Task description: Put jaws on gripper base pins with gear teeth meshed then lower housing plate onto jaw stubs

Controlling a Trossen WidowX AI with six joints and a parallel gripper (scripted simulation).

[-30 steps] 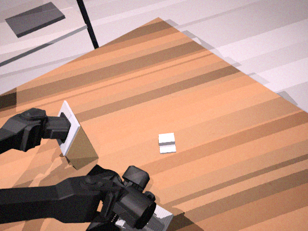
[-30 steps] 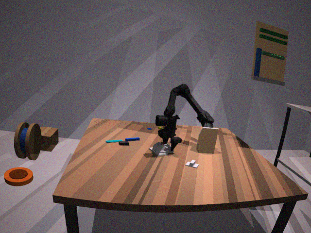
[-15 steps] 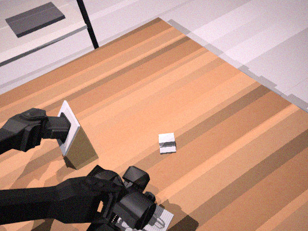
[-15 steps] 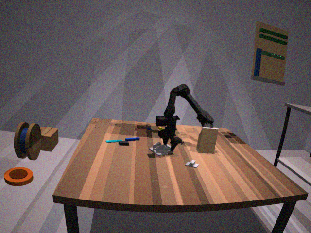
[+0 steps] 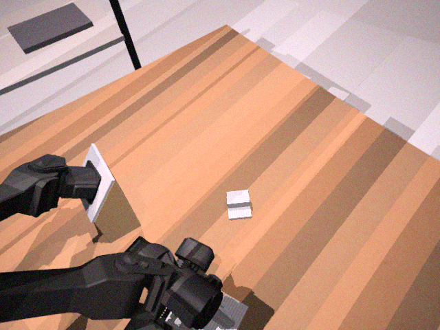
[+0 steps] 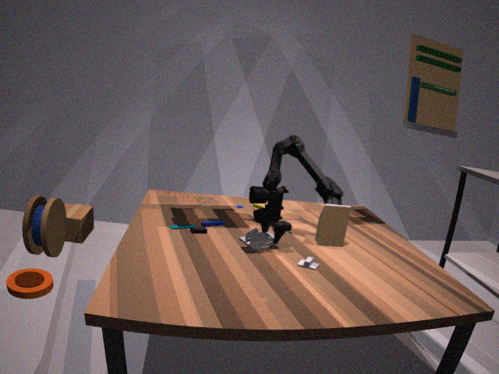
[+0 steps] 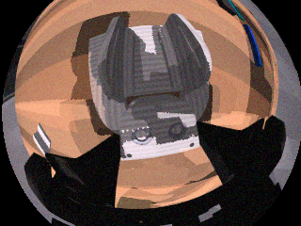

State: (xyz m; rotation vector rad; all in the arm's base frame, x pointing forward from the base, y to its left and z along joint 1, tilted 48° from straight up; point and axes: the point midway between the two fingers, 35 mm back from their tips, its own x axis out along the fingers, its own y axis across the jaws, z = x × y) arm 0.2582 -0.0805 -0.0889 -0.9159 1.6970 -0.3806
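Your black gripper (image 5: 170, 317) (image 6: 270, 237) (image 7: 157, 131) grips the pale ribbed housing plate (image 7: 160, 150), well in from the striped wooden counter's (image 5: 199, 141) (image 6: 225, 298) (image 7: 47, 80) near edge in the exterior view. Keep it level; align its holes over the stubs before lowering, and release only once seated.

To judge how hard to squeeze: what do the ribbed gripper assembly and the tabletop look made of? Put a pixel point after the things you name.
Gripper assembly (image 6: 257, 240) (image 7: 150, 77): probably matte, pale 3D-printed plastic, going by its fine parallel ridges; painted metal can't be excluded.
Tabletop (image 5: 199, 141) (image 6: 225, 298) (image 7: 47, 94): apparently wood or wood-look laminate, from its brown and tan strips.
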